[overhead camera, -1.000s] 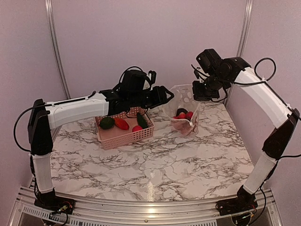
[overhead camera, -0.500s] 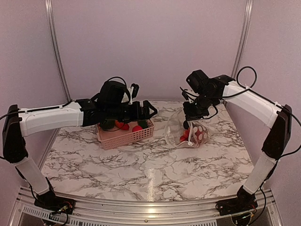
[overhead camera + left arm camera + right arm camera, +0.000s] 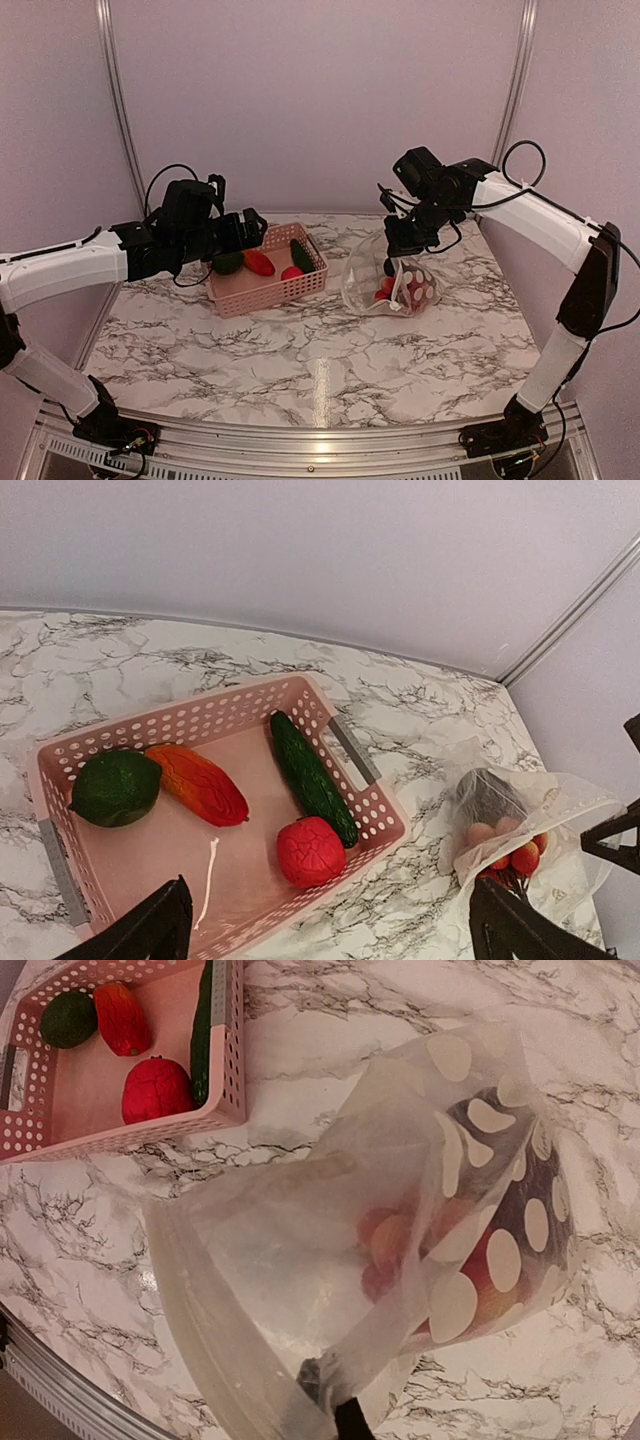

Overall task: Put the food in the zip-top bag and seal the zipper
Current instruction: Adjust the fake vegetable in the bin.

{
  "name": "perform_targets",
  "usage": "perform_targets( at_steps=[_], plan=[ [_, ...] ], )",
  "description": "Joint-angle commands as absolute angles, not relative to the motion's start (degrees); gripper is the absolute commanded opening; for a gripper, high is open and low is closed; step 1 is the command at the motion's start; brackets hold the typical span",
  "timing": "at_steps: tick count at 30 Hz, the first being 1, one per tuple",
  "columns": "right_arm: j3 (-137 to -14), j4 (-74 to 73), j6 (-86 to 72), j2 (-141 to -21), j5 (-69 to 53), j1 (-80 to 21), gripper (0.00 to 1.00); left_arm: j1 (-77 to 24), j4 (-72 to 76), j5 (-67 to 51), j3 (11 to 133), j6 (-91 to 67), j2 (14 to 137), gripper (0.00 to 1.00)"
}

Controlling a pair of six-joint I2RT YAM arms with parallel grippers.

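Top external view: a marble table point(image 3: 330, 350) carries a pink basket point(image 3: 270, 295) at far left of centre, with the zip-top bag point(image 3: 365, 275) just beside it to the right, apart from its wall.

Left gripper point(image 3: 248, 230) hovers over the basket's far left corner. In the left wrist view its fingers point(image 3: 150, 930) are spread wide with nothing between them.

Right gripper point(image 3: 398, 243) is pinched onto the bag's upper edge and holds it raised. The right wrist view shows the film caught between the dark fingertips. The bag's belly rests on the table.

Food is split. Several red pieces point(image 3: 385, 290) and one dark piece point(image 3: 485, 795) already lie inside the bag. Four remain in the basket: a round green piece point(image 3: 115, 788), an orange-red piece point(image 3: 197, 783), a long green piece point(image 3: 310, 778) and a red piece point(image 3: 310, 851).

The zipper point(image 3: 205, 1335) runs along the mouth edge, unjoined; the mouth gapes.

Finding: the remaining pieces lie directly below the left fingers, so the left arm is plainly the nearer. The long green piece lies along the basket's right wall, its long axis running far to near. Carried pieces must travel right to the bag mouth. Task judged roughly half complete; sealing not yet begun.
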State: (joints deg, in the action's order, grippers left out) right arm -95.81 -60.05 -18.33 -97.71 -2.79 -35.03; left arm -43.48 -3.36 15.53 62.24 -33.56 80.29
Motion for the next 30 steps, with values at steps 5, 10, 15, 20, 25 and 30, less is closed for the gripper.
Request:
perform_targets(
  at_steps=[5,10,15,20,25,30],
  plan=[
    [-97.09,-58.82,-17.75,-96.83,-4.43,-35.53,0.00,-40.02,-18.11,13.67,75.69,-27.35,87.08,0.99],
    [-96.42,-58.38,-17.93,-96.29,-5.35,-35.51,0.00,-39.81,-16.54,13.16,77.56,-26.53,87.27,0.99],
    [-96.40,-58.04,-17.97,-96.01,-5.87,-35.57,0.00,-38.26,-25.27,16.79,86.71,-23.29,93.62,0.99],
    [-95.40,-57.54,-18.10,-95.51,-6.21,-35.55,0.00,-37.25,-23.45,17.36,84.37,-17.85,95.06,0.99],
    [-94.87,-57.35,-18.27,-94.95,-6.49,-35.51,0.00,-36.66,-25.33,17.98,84.13,-9.14,96.82,0.94],
    [-94.16,-57.30,-18.29,-94.45,-7.12,-35.56,0.00,-35.08,-28.78,15.20,86.25,-3.71,101.44,0.89]
  ],
)
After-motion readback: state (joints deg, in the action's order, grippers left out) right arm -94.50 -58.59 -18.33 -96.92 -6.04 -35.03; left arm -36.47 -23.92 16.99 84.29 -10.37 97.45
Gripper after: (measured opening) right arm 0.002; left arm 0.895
